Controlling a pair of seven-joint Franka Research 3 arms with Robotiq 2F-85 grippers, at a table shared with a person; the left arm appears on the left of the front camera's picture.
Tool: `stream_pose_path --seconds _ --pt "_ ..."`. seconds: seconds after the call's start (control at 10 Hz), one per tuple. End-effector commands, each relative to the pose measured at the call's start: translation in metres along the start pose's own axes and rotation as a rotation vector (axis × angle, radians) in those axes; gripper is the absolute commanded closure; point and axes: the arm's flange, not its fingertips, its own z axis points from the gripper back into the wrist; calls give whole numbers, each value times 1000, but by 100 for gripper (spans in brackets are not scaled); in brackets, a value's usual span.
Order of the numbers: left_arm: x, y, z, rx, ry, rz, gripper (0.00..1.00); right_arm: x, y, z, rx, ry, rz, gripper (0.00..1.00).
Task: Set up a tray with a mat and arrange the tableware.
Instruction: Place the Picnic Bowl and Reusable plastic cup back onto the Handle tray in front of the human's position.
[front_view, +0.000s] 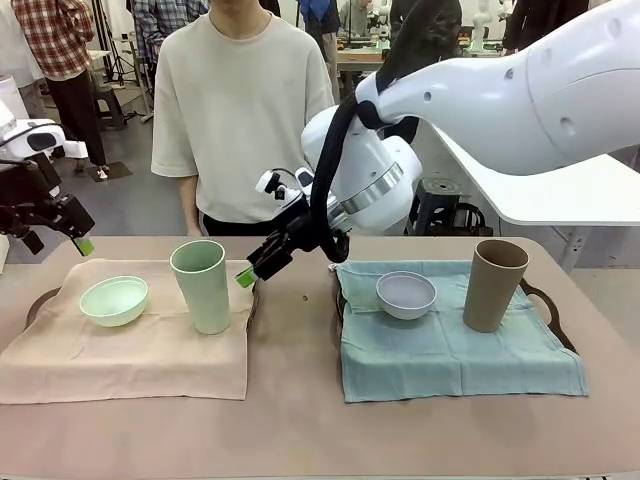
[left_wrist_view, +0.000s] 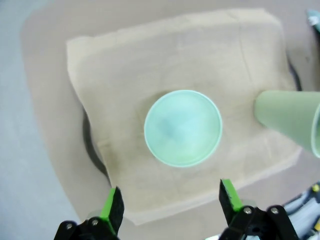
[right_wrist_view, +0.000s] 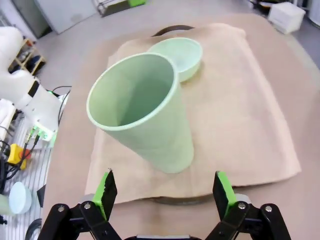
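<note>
Both trays look dressed: 2 mats, 2 bowls, 2 tumblers. The right gripper (right_wrist_view: 163, 192) gapes wide and empty, the mint tumbler (right_wrist_view: 140, 112) just ahead. The left gripper (left_wrist_view: 170, 200), equally spread, hovers above the mint bowl (left_wrist_view: 183, 127); little remains.

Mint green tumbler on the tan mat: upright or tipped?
Upright. The mint green tumbler stands on its base on the tan mat, mouth up and empty.

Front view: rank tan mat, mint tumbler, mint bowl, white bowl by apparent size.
1. tan mat
2. mint tumbler
3. mint bowl and white bowl: too alike to rank, mint one perhaps slightly wider.
</note>
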Motion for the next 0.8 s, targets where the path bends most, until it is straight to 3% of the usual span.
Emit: stream_pose_path --seconds 0.0,0.3,0.7 --pt "-12 -9 -2 -3 16 -47 0 -3 18 12 -59 79 -55 0" --pt "-8 -52 37 27 12 -93 0 29 60 65 -162 313 -290 0" --pt "15 -118 61 85 -17 -141 0 78 110 139 -460 597 -625 0"
